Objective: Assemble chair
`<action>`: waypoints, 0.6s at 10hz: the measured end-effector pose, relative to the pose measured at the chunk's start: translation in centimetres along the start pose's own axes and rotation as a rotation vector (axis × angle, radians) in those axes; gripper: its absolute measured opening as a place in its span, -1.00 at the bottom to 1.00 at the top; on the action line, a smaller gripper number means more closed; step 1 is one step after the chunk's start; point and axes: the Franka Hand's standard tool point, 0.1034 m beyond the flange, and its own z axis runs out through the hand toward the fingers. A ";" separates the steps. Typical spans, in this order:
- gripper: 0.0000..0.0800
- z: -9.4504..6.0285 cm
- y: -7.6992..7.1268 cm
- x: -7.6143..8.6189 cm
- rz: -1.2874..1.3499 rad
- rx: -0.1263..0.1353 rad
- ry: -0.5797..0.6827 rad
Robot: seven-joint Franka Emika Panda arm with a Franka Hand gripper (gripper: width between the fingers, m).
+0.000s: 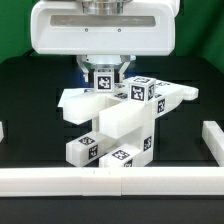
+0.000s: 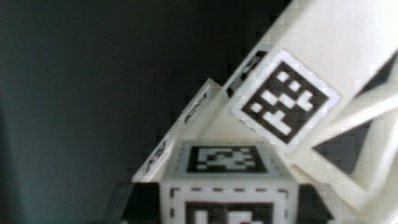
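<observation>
Clamped from above, jaws shut on a small white tagged plastic cube [image 1: 102, 80] topping the half-built white blocky plastic chair [image 1: 112, 125], which stands on the dark surface [image 1: 30, 120] behind the plain white rail [image 1: 110, 181], likely to steady or seat that piece.

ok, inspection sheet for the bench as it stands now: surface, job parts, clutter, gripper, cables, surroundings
surface: black table, bare around the parts.
job's things: chair partly assembled, white tagged pieces joined into one cluster mid-table; a small tagged cube sits at its top.
clutter: nothing seen.
grippers: gripper shut on the small tagged cube, directly above the cluster; the wrist view shows tagged faces close up.
cables: a bit of black cable behind the robot hand at left.
surroundings: white rail along the near edge, short white rail pieces at both sides; green backdrop behind; large white robot body overhead.
</observation>
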 end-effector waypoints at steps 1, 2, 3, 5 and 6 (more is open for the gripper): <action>-0.29 0.0 0.0 0.0 0.100 0.000 -0.001; -0.29 0.0 0.0 0.0 0.160 0.001 -0.001; -0.29 0.0 0.0 0.0 0.275 0.007 -0.002; -0.29 0.0 0.0 0.0 0.363 0.012 -0.004; -0.29 0.0 -0.1 0.0 0.436 0.012 -0.004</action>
